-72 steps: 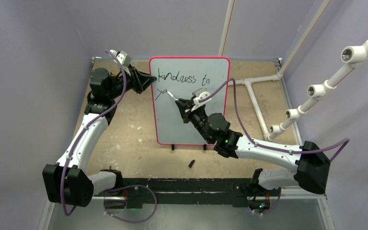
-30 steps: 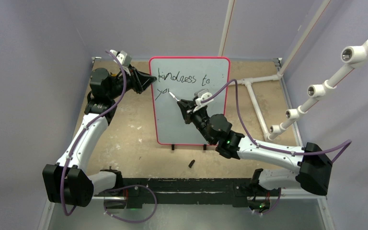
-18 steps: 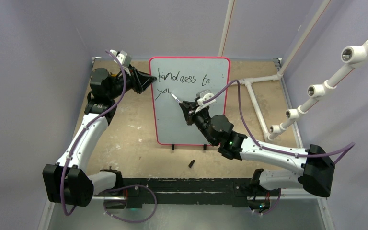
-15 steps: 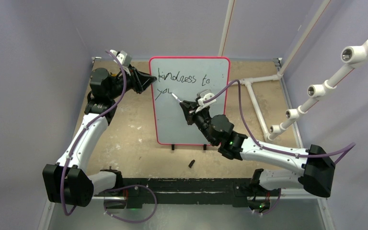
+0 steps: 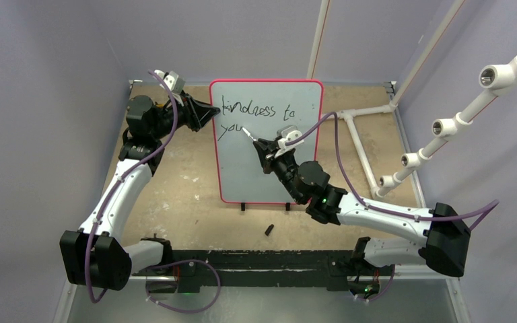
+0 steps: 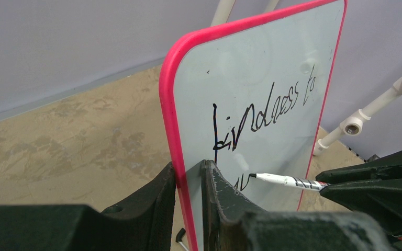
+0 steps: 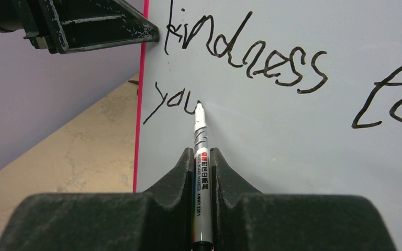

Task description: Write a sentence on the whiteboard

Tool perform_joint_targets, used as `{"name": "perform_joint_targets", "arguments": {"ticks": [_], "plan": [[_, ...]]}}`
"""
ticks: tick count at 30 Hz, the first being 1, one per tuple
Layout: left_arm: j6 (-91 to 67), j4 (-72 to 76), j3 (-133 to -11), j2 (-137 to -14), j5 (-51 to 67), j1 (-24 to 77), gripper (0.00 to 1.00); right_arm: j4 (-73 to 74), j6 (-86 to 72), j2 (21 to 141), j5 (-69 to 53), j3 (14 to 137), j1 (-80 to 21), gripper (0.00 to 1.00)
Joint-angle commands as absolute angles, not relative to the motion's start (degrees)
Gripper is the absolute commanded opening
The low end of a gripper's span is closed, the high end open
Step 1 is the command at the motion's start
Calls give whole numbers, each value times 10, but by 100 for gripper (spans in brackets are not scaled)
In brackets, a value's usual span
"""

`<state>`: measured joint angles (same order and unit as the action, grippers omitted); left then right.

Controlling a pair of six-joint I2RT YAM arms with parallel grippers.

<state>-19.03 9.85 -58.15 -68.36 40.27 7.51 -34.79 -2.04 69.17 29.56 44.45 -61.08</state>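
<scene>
The whiteboard [image 5: 269, 161] stands upright mid-table, pale with a red-pink rim [image 6: 174, 125]. The sentence [image 7: 246, 57] reads "kindness to" on the first line and "you" [image 7: 175, 100] below it. My left gripper [image 6: 188, 178] is shut on the board's left rim, one finger on each face. My right gripper [image 7: 201, 167] is shut on a white marker [image 7: 200, 157], its tip touching the board at the end of "you". In the top view the right gripper [image 5: 264, 149] is in front of the board's middle, and the left gripper [image 5: 209, 111] is at its upper left edge.
A small black marker cap [image 5: 269, 230] lies on the tan table in front of the board's black feet [image 5: 242, 206]. A white pipe frame [image 5: 370, 128] lies and rises at the right. Lilac walls enclose the table.
The right gripper has moved the marker rightward along the second line; the script there has grown from "yo" to "you". The left gripper has kept its hold on the rim.
</scene>
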Motion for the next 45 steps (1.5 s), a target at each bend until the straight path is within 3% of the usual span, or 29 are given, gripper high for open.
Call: {"name": "perform_joint_targets", "arguments": {"ticks": [1,33,45], "plan": [[-191,100,-571,-688,414,76,0,-372,-3,699,325,472,-606,0],[-192,100,-570,-687,414,76,0,-311,-55,666,325,423,-607,0],[-192,101,-571,-688,414,76,0,-365,-20,651,310,436,-607,0]]}}
